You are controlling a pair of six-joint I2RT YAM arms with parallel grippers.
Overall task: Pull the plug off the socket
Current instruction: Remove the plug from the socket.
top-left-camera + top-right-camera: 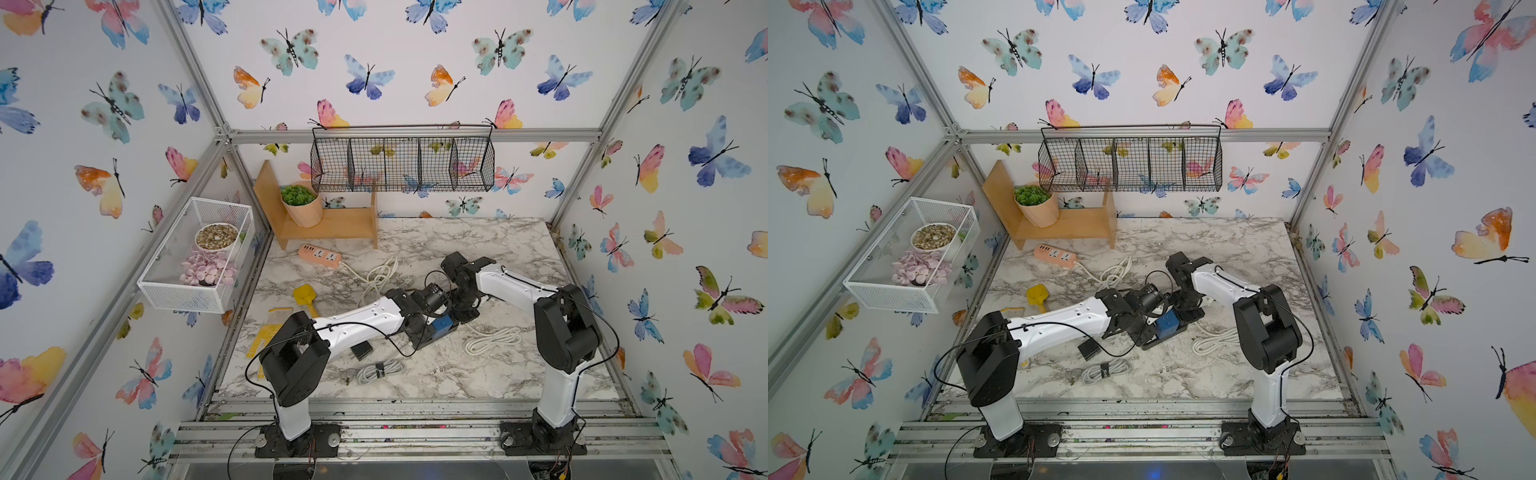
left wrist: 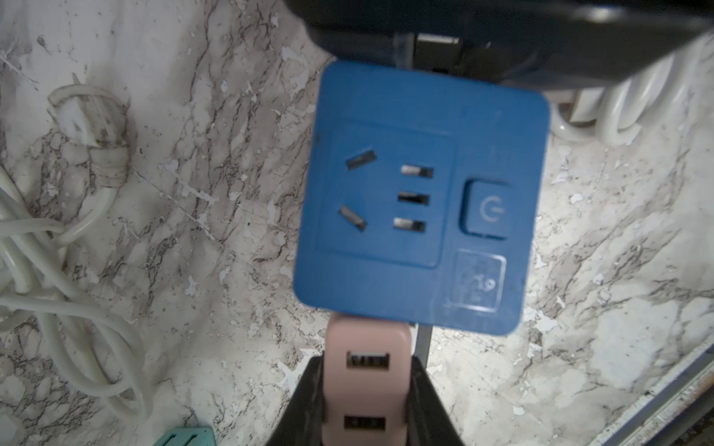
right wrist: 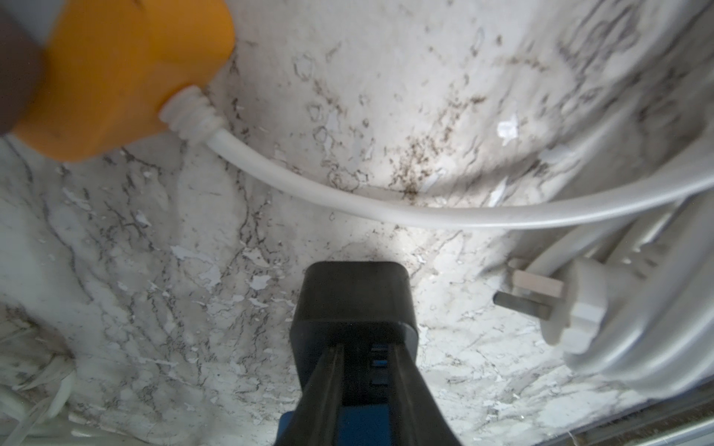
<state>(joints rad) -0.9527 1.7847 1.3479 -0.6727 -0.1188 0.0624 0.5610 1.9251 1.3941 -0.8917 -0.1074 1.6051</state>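
Pink USB plug (image 2: 367, 336) is clamped by the left tool (image 2: 367, 365), seated in the blue cube socket (image 2: 417, 200) near the middle of the counter (image 2: 193, 193). A black block (image 3: 355, 293) on its far side is grasped by the right tool (image 3: 359, 347). A straight pull should be applied, socket braced.

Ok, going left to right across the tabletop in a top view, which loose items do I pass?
yellow scoop → black charger → blue socket cube → white coiled cable. The pink power strip and the other cable bundles overlap these, so I left them out.
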